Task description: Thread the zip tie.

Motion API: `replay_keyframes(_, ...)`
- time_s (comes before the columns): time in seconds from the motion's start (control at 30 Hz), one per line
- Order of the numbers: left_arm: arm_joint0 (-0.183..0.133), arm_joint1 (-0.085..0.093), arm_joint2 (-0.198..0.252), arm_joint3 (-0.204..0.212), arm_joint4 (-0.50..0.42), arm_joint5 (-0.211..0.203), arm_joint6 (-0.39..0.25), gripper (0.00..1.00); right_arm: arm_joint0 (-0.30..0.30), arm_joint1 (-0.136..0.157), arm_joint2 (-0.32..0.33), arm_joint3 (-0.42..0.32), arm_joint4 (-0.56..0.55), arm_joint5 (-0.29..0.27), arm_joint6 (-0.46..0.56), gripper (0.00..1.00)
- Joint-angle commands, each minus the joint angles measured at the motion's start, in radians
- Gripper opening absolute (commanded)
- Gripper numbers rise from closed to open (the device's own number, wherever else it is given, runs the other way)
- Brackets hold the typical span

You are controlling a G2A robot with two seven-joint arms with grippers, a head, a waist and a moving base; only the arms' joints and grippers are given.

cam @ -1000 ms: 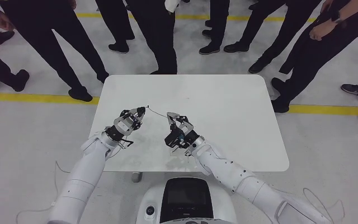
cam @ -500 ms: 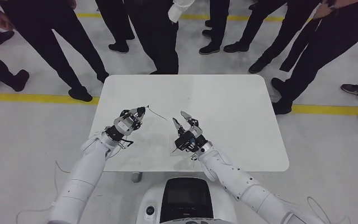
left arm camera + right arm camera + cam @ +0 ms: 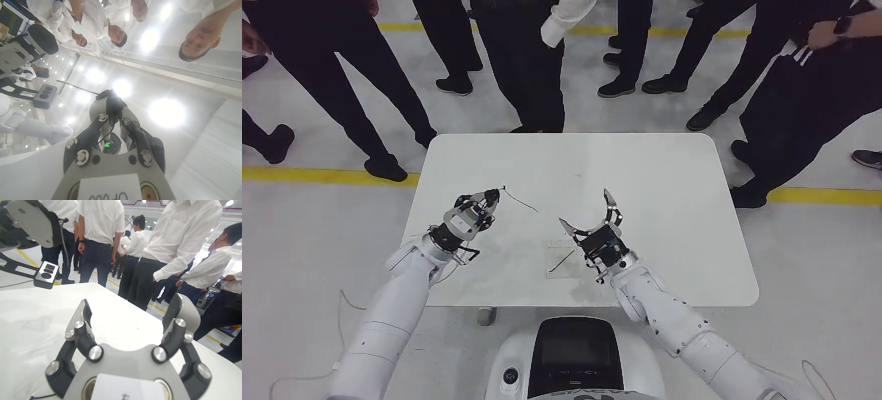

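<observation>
1. I see my left gripper (image 3: 485,200) over the table's (image 3: 672,170) left half, fingers pinched shut on one end of the zip tie (image 3: 521,198).
2. The zip tie juts from that grip toward the table's middle. Its free end is in the air, apart from my right gripper (image 3: 588,212).
3. The right gripper sits over the table's middle, fingers spread wide apart.

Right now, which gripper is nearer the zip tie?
Left. The left gripper is shut on one end of the zip tie; the right gripper hangs open, apart from its free tip.
</observation>
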Motion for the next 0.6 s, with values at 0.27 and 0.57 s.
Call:
replay_keyframes(0.27, 0.004, 0.029, 0.059, 0.019, -0.151, 0.000, -0.011, 0.00, -0.074, 0.031, 0.124, -0.083, 0.101, -0.227, -0.023, 1.00)
replay_keyframes(0.57, 0.004, 0.029, 0.059, 0.019, -0.151, 0.000, -0.011, 0.00, -0.074, 0.031, 0.124, -0.083, 0.101, -0.227, -0.023, 1.00)
